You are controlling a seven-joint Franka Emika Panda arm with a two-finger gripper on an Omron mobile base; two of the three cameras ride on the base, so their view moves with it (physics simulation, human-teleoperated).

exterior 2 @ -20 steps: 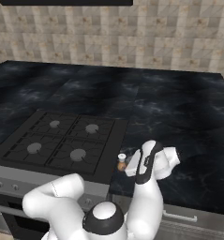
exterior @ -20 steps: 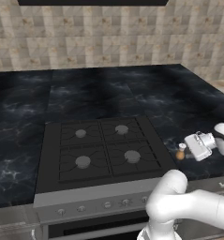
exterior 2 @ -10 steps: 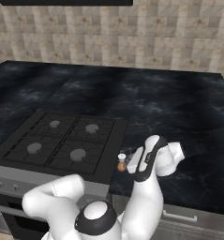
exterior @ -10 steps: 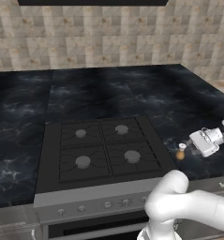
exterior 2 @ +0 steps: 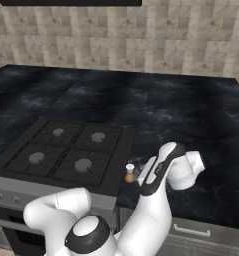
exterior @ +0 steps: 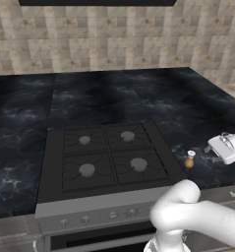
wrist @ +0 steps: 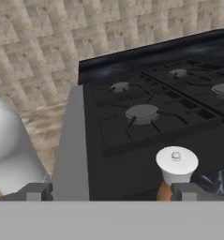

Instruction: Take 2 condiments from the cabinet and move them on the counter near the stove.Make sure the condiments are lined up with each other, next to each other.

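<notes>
A short orange-brown condiment bottle (exterior: pixel 189 160) with a white cap stands upright on the black marble counter (exterior: pixel 138 98), just right of the stove (exterior: pixel 104 157). My gripper (exterior: pixel 213 146) hovers to the right of it, open and holding nothing. In the hand view the bottle (wrist: pixel 176 164) rises just beyond the right fingertip (wrist: pixel 186 191), apart from it, and the gripper (wrist: pixel 112 192) stands wide open. From the right base view the bottle (exterior 2: pixel 130 173) sits at the stove's (exterior 2: pixel 66 155) front right corner, beside my forearm. The cabinet is partly in view.
A tiled wall (exterior: pixel 114 39) backs the counter (exterior 2: pixel 191 115). A dark hood edge (exterior: pixel 97 2) hangs at the top. The stove's knob row (exterior: pixel 109 214) faces the front. The counter's front edge runs close by the bottle. My elbow (exterior: pixel 188 211) bulks low in front.
My gripper has drawn back to the right, away from the orange-brown bottle, staying open. The bottle has stayed upright in its place by the stove.
</notes>
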